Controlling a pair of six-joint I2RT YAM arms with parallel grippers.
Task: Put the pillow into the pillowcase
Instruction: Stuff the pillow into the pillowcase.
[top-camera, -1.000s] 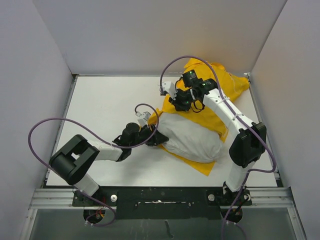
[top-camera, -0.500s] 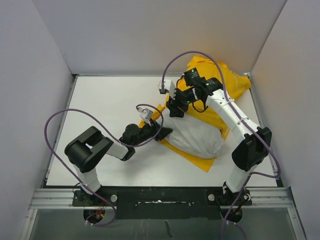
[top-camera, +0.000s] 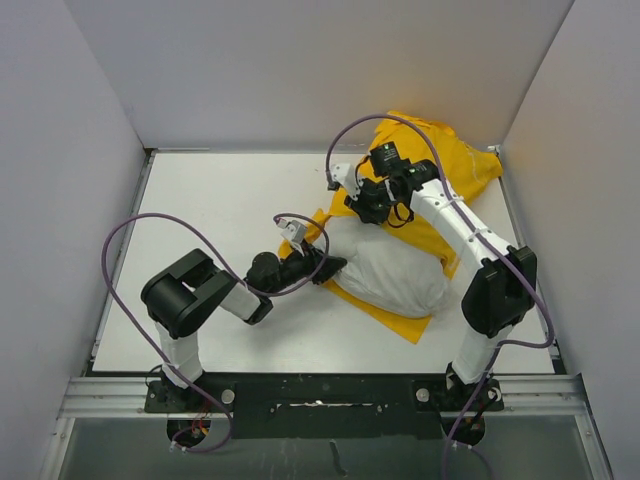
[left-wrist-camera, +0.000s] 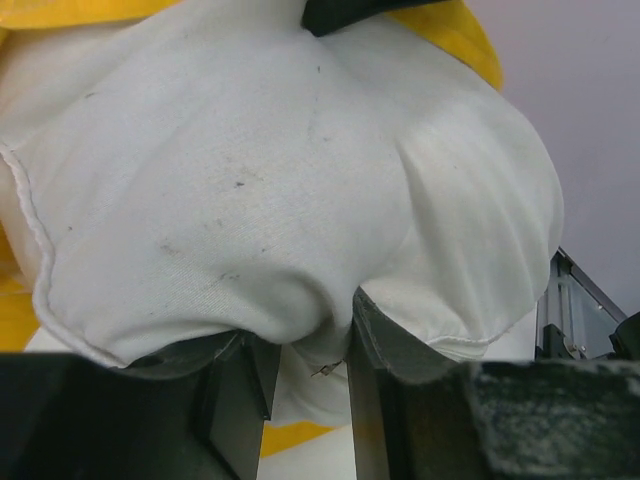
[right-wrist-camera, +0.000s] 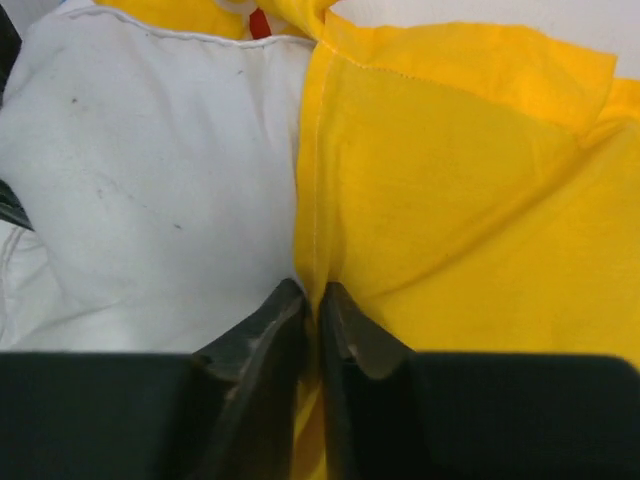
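Observation:
The white pillow lies at the right of the table on the lower flap of the yellow pillowcase; its far end goes under the yellow cloth. My left gripper is at the pillow's near-left end. In the left wrist view the pillow fills the picture, and the left gripper is shut on a fold of its fabric. My right gripper is at the pillowcase's open edge above the pillow. In the right wrist view it is shut on the yellow hem of the pillowcase, beside the pillow.
White walls enclose the table on the left, back and right. Purple cables loop over both arms. A metal rail with the arm bases runs along the near edge.
The left arm has folded in and its gripper has moved slightly up and toward the back with the pillow's end. The right gripper has shifted a little along the pillowcase's edge.

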